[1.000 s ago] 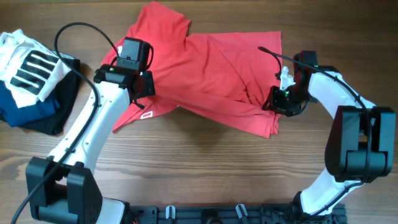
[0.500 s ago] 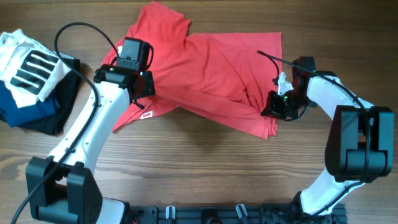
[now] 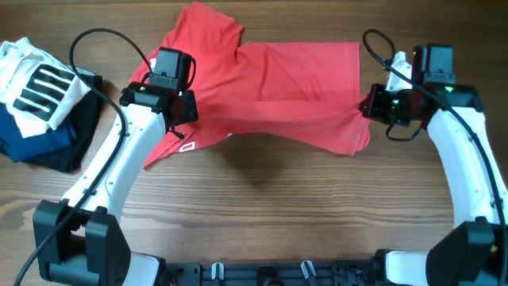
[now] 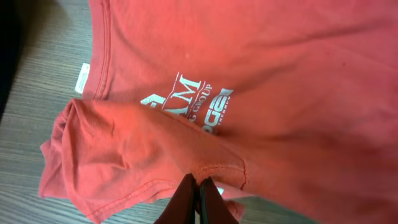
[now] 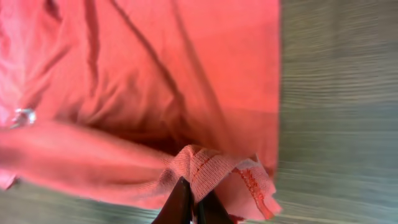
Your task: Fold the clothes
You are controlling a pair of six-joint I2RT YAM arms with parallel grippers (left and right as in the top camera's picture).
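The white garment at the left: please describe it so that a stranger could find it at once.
Look at the left edge of the wooden table. There the white garment sits on top of a navy garment and a black garment. Only it bears thick black stripes.

Wooden table (image 3: 262, 206): red T-shirt (image 3: 278, 87) spread centre; garment pile (image 3: 44, 111) left edge.
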